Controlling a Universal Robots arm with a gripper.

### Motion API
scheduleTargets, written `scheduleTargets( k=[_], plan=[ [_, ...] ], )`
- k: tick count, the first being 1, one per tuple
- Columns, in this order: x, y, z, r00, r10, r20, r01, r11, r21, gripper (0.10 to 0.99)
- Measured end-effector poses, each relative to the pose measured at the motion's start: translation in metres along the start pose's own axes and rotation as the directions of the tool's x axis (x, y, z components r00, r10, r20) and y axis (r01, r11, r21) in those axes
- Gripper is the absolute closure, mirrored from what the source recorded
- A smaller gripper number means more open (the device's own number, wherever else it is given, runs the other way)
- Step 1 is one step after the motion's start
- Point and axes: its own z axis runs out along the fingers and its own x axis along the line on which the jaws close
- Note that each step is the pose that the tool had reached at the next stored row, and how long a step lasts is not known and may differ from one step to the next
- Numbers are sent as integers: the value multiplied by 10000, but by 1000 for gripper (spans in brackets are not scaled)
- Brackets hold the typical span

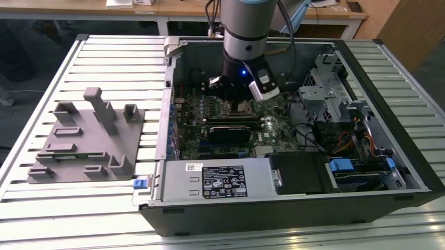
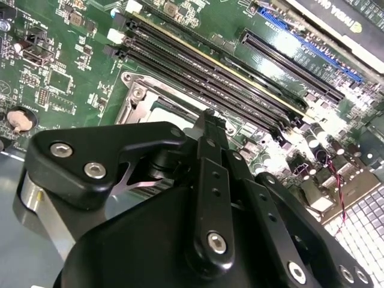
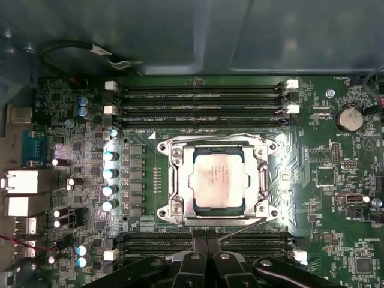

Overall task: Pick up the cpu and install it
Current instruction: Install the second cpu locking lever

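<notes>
An open computer case (image 1: 292, 208) lies on the slatted table (image 1: 41, 219), toward the exterior view's right. A fixture (image 1: 87, 140) sits beside it, nearer the table's opposite edge. Inside the case, the motherboard (image 3: 336, 174) carries the socket (image 3: 174, 180); the cpu (image 3: 217, 181) lies in it, between memory slots (image 3: 198, 99). The gripper (image 1: 233, 94) hangs over the socket.

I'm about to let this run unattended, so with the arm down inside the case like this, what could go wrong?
1. The cpu lies in the socket frame; if it sits slightly askew, pressing could damage the socket.
2. The claw hangs low beside the memory slots, so a sideways move might clip them.
3. The arm stands close to the case wall and the drive cage.
</notes>
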Motion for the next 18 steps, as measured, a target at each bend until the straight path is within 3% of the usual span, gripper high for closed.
scheduleTargets(
  k=[8, 18],
  plan=[
    [6, -17, 51, 10000, -3, -1, 3, 10000, 1, 980],
    [81, -45, 117, 10000, 0, 0, 0, 10000, 1, 980]
  ],
)
